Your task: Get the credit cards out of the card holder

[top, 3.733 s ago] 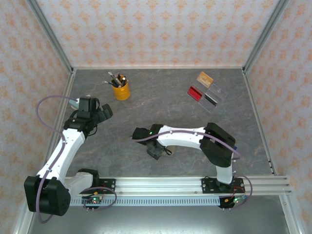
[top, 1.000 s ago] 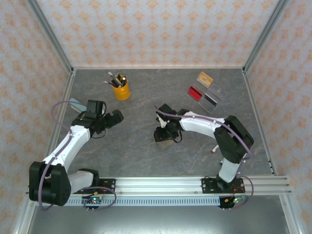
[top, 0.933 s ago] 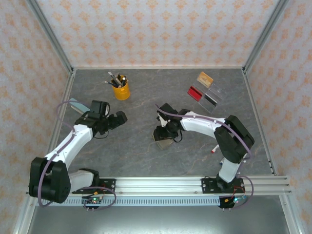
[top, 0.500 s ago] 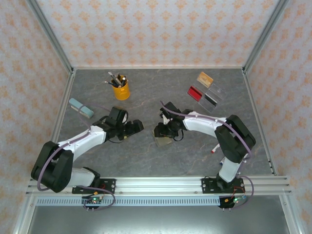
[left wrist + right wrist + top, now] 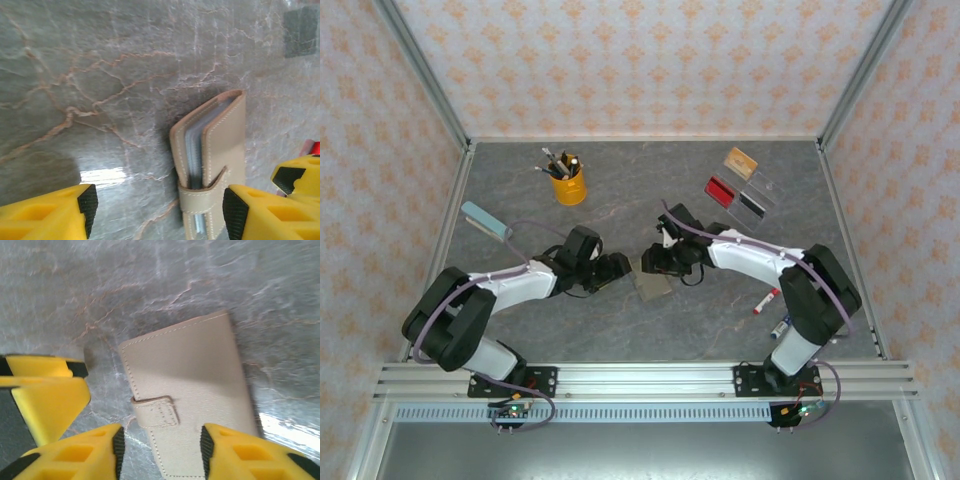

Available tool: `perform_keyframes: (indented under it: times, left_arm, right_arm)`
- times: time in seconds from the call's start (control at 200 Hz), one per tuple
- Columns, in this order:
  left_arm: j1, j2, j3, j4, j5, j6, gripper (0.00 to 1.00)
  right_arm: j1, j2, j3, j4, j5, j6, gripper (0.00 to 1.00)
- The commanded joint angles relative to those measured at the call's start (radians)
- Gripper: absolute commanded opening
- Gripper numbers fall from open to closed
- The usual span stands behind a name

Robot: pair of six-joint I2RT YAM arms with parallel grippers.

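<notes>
The left arm (image 5: 520, 285) has swung in from the left edge of the table (image 5: 620, 200) to its middle, so both pincers now meet at the card holder (image 5: 653, 283). It lies flat about midway between the left and right edges, a little nearer the near edge than the far one. The right arm (image 5: 750, 255) has meanwhile nudged it slightly toward the far edge. (It is folded closed, its strap (image 5: 156, 412) fastened.)

In the left wrist view the left pincer (image 5: 160, 205) has its jaws apart with the holder between them, close to one finger and touched by neither. They have been narrowing as the arm came in. The right pincer (image 5: 159, 447) hangs over the strap end, jaws part-way apart, one finger overlapping the cover. I see nothing clamped.

Three credit cards (image 5: 721, 190) already lie near the far right corner: tan-orange, red, and a black one on a clear tray (image 5: 766, 186).

My reading is that this sets up a two-handed opening, one pincer steadying while the other frees the strap. Nothing inside has been reached yet.
</notes>
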Motion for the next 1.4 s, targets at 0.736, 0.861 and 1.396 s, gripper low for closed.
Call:
perform_keyframes:
  times: [0.736,0.861,1.396]
  left_arm:
    - [-0.040,0.171,0.017,0.304,0.150,-0.131,0.49]
    - [-0.041,0.184,0.034,0.302,0.176,-0.119,0.46]
    - [-0.041,0.097,0.147,-0.073,0.053,0.064,0.11]
  right_arm:
    - [-0.012,0.099,-0.029,-0.078,0.146,0.044,0.29]
    - [-0.013,0.100,-0.037,-0.061,0.135,0.057,0.29]
    - [-0.012,-0.066,-0.053,-0.031,0.249,0.116,0.39]
